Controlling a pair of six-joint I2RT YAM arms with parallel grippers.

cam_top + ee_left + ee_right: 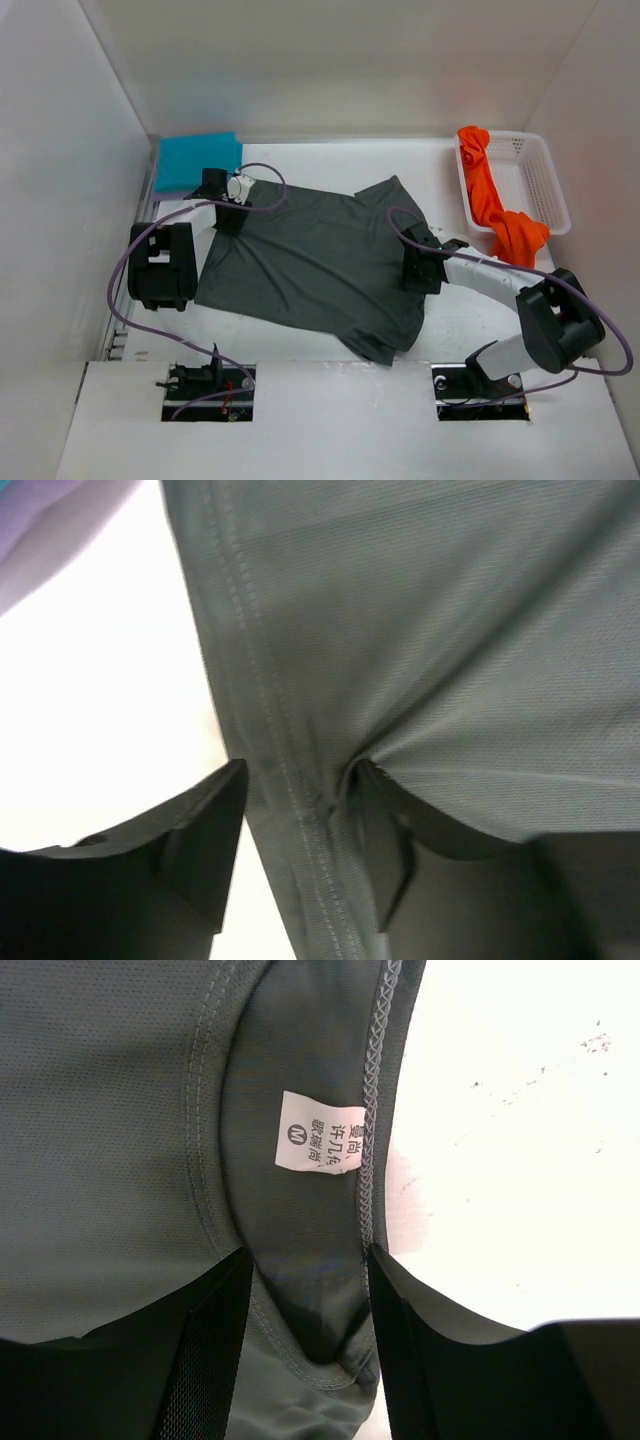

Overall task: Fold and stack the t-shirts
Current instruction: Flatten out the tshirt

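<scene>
Between the half-spread jaws of the left gripper [300,780] a stitched hem [262,670] of the dark grey t-shirt [310,265] is seen. Bare table [100,730] shows on one side of it and a small pucker is raised on the other, so the edge is straddled, not clamped. The right gripper [308,1260] is likewise held about half open, its jaws set to either side of the collar [300,1330], just below the white size label [320,1145]; no pinch can be made out there either. Outward from both, the shirt is spread nearly flat across the middle of the table, hem toward the left arm and neck toward the right. At the far left corner a folded teal t-shirt [198,160] is laid, and a strip of the lavender t-shirt [45,510] is glimpsed from the left wrist. The orange t-shirt [488,195] lies in the white basket [545,165], spilling over its near rim. The cloth is judged light, limp and thin — it is likely to sag and slip unless both layers are caught. The doubled seams at hem and collar are thought the surest places to be gripped, being firmer than the open fabric.
</scene>
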